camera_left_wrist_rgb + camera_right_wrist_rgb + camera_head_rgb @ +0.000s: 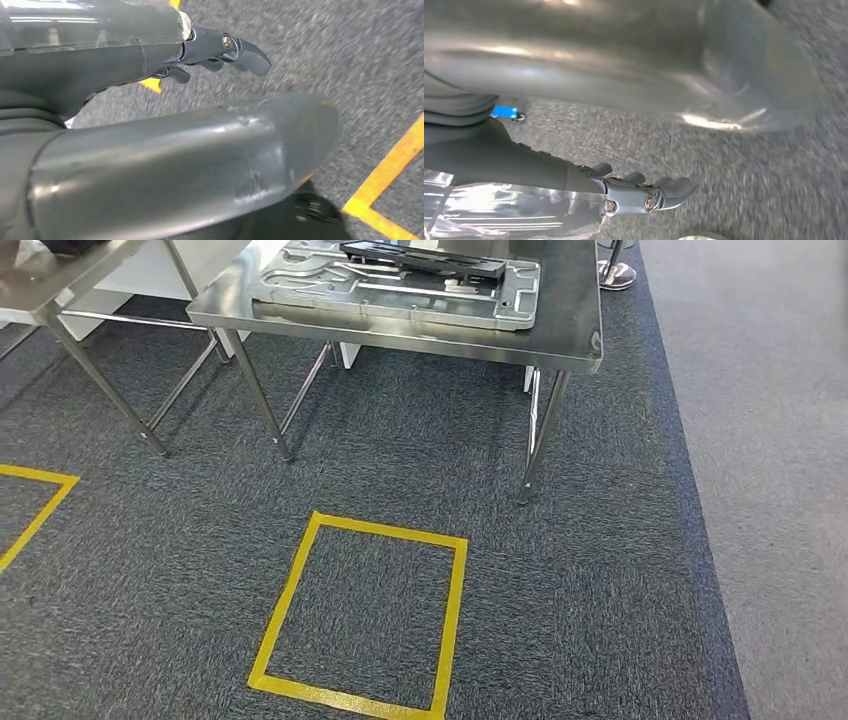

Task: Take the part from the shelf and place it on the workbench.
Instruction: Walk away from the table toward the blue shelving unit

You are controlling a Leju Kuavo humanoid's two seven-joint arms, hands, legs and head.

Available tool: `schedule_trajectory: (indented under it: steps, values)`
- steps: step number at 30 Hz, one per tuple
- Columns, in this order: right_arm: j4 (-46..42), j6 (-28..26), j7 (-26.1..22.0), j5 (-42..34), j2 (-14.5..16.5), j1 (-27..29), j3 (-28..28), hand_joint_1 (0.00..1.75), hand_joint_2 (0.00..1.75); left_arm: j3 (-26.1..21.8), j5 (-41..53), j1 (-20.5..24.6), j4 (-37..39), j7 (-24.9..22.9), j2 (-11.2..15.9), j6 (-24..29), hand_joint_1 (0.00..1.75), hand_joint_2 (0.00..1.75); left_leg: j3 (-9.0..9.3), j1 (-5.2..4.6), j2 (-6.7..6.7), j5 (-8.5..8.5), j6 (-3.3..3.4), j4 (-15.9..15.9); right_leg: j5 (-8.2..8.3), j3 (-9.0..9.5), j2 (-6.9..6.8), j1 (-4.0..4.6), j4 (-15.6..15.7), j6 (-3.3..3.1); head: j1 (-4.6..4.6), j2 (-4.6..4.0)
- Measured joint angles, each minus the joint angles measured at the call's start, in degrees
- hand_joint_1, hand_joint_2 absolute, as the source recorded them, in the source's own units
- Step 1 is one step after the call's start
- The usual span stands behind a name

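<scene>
A steel workbench point(560, 335) stands ahead of me at the top of the head view. On it lies a flat silver cast plate point(400, 290) with a long black part point(425, 258) resting on top. My left hand point(150, 130) hangs over the grey carpet in the left wrist view, its fingers point(240, 50) stretched out and apart from the thumb, holding nothing. My right hand point(589, 85) hangs the same way over the carpet, its fingers point(659, 192) extended and empty.
A second steel table point(50, 285) stands at the far left. A yellow tape square point(455, 620) marks the carpet in front of the workbench, and a corner of another point(40, 510) shows at the left. Lighter grey floor point(780, 440) runs along the right.
</scene>
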State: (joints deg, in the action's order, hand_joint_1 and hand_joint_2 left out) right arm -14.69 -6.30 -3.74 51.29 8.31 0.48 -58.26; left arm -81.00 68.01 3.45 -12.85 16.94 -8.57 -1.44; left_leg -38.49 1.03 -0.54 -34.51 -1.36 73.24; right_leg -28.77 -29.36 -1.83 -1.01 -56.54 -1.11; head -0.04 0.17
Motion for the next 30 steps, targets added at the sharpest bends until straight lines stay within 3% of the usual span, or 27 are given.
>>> schedule_trajectory:
  steps: [1, 2, 4, 6, 7, 9, 11, 13, 15, 16, 17, 18, 20, 22, 24, 25, 27, 28, 30]
  values:
    - [0.27, 0.66, 0.52, 0.45, 0.04, 0.00, 0.50, 0.00, 0.00, 0.00, 0.10, -0.07, 0.00, -0.19, -0.01, 0.04, 0.00, 0.00, -0.04, 0.01, 0.12, 0.17, -0.03, 0.78, -0.01, -0.11, -0.56, 0.09, -0.12, 0.01, 0.01, -0.01]
    - [0.49, 1.25, 1.01, 0.78, 0.10, -0.02, 0.91, 0.00, 0.00, 0.00, 0.21, -0.13, 0.00, -0.35, -0.02, 0.07, 0.00, 0.00, 1.05, 0.01, 0.35, 1.37, 0.02, -0.79, -0.06, -0.14, -1.10, 0.14, -0.26, 0.06, 0.00, -0.01]
    - [0.85, 2.36, 1.86, 1.37, 0.26, -0.08, 1.60, 0.00, 0.00, 0.01, 0.42, -0.10, 0.00, -0.58, 0.01, 0.18, 0.00, 0.00, 5.33, -0.10, 2.03, 4.66, 0.33, -8.50, -0.24, -0.06, -2.07, 0.26, -0.56, 0.33, -0.02, -0.01]
    - [1.13, 3.44, 2.45, 1.85, 0.41, -0.13, 2.09, 0.00, 0.00, 0.03, 0.56, 0.13, 0.00, -0.64, 0.03, 0.24, 0.00, 0.00, 7.95, -0.44, 3.74, 6.05, 0.96, -14.02, -0.47, -0.02, -2.95, 0.54, -0.87, 0.89, -0.01, -0.01]
    - [1.25, 4.13, 2.70, 2.09, 0.45, -0.21, 2.30, 0.00, 0.00, 0.05, 0.71, 0.18, 0.00, -0.63, 0.03, 0.24, 0.00, 0.00, 8.15, -0.63, 4.00, 5.98, 1.27, -14.85, -0.53, 0.02, -3.40, 0.69, -0.93, 1.22, 0.02, 0.00]
    - [1.43, 5.97, 3.20, 2.61, 0.51, -0.43, 2.67, 0.00, 0.00, 0.11, 1.13, 0.09, 0.00, -0.63, 0.04, 0.23, 0.00, 0.00, 7.96, -0.71, 3.00, 6.27, 2.04, -15.14, -0.58, 0.19, -4.00, 0.60, -0.94, 1.94, 0.05, 0.00]
    - [1.58, 8.04, 3.83, 3.19, 0.52, -0.56, 2.91, 0.00, 0.00, 0.43, 2.02, 0.03, 0.00, -0.70, 0.08, 0.36, 0.00, 0.00, 7.95, -0.58, 2.12, 6.79, 2.87, -15.52, -2.10, -0.43, -2.18, 0.34, -2.60, 2.67, 0.21, -0.01]
    - [1.78, 9.64, 4.41, 3.73, 0.51, -0.52, 3.04, 0.00, 0.00, 1.18, 3.58, 0.15, 0.00, -0.98, 0.13, 0.78, 0.00, 0.00, 7.65, -0.52, 1.15, 7.25, 3.46, -15.67, -5.92, -3.22, 0.57, 0.20, -8.63, 3.07, 0.47, -0.01]
    - [1.97, 10.47, 4.74, 4.33, 0.50, -0.48, 3.25, 0.00, 0.00, 2.34, 5.70, 0.18, 0.00, -1.69, 0.15, 1.51, 0.00, 0.00, 7.21, -0.67, -0.14, 7.52, 3.70, -15.62, -8.82, -6.65, 1.43, 0.23, -15.80, 3.07, 0.55, -0.01]
    - [2.01, 10.68, 4.81, 4.63, 0.50, -0.48, 3.39, 0.00, 0.00, 3.02, 6.71, 0.11, 0.00, -2.12, 0.15, 1.85, 0.00, 0.00, 7.12, -0.76, -0.84, 7.60, 3.71, -15.59, -8.68, -7.37, 1.53, 0.26, -17.17, 2.95, 0.56, -0.01]
    - [2.04, 10.84, 4.84, 4.91, 0.50, -0.48, 3.56, 0.00, 0.00, 3.75, 7.57, 0.03, 0.00, -2.55, 0.16, 2.15, 0.00, 0.00, 7.11, -0.86, -1.57, 7.66, 3.68, -15.55, -7.32, -6.92, 1.69, 0.30, -16.17, 2.72, 0.55, -0.01]
    - [2.05, 10.92, 4.86, 5.11, 0.50, -0.48, 3.70, 0.00, 0.00, 4.40, 8.11, -0.03, 0.00, -2.87, 0.15, 2.37, 0.00, 0.00, 7.16, -0.95, -2.31, 7.70, 3.63, -15.53, -5.07, -5.39, 2.14, 0.41, -12.87, 2.34, 0.56, -0.01]
    - [2.10, 10.95, 4.90, 5.36, 0.38, -0.43, 3.93, 0.00, 0.00, 5.45, 8.66, -0.01, 0.03, -3.22, -0.03, 2.62, 0.00, 0.00, 7.10, -0.98, -3.66, 7.84, 3.39, -15.43, -1.34, -1.70, 4.69, 0.63, -4.68, 1.19, 0.52, -0.01]
    - [2.17, 10.95, 4.92, 5.48, 0.24, -0.50, 4.09, 0.00, 0.00, 6.18, 8.80, 0.09, 0.06, -3.31, -0.18, 2.76, 0.00, 0.00, 6.73, -0.75, -4.77, 8.07, 2.82, -15.40, -0.34, -0.09, 6.33, 0.88, -0.72, 0.52, 0.49, -0.01]
    - [2.21, 10.98, 4.92, 5.52, 0.26, -0.67, 4.26, 0.00, 0.00, 6.65, 8.87, 0.05, 0.07, -3.38, -0.14, 2.83, 0.00, 0.00, 6.45, -0.61, -5.92, 8.37, 2.03, -15.58, -0.08, 0.18, 5.31, 0.84, 0.01, 0.33, 0.48, -0.01]
    - [2.22, 10.99, 4.94, 5.54, 0.29, -0.71, 4.32, 0.00, 0.00, 6.79, 8.93, -0.01, 0.07, -3.44, -0.10, 2.83, 0.00, 0.00, 6.32, -0.66, -5.74, 8.26, 1.72, -15.40, 0.22, 0.47, 4.61, 0.68, 0.59, 0.18, 0.43, -0.01]
    - [2.26, 11.12, 4.77, 5.43, 0.36, -0.64, 4.37, 0.00, 0.00, 7.04, 8.93, -0.04, 0.07, -3.63, -0.02, 2.84, 0.00, 0.00, 4.99, -0.78, -3.57, 6.14, 1.16, -12.44, 0.86, 1.02, 2.94, 0.25, 1.78, -0.36, -0.03, 0.00]
    - [2.28, 11.16, 4.32, 4.86, 0.35, -0.55, 4.31, 0.00, 0.00, 7.16, 8.72, 0.00, 0.07, -3.72, -0.02, 2.83, 0.00, 0.00, 3.57, -0.64, -2.03, 4.18, 0.89, -9.31, 0.96, 1.12, 2.08, 0.32, 1.98, -0.51, -0.29, -0.01]
    - [2.31, 10.79, 2.59, 2.85, 0.35, -0.45, 3.55, 0.00, 0.00, 7.26, 8.15, 0.03, 0.07, -3.80, -0.04, 2.84, 0.00, 0.00, 0.54, -0.17, -0.55, 0.73, 0.16, -2.40, 0.89, 0.99, 0.31, 0.33, 1.90, -0.59, -0.57, -0.01]
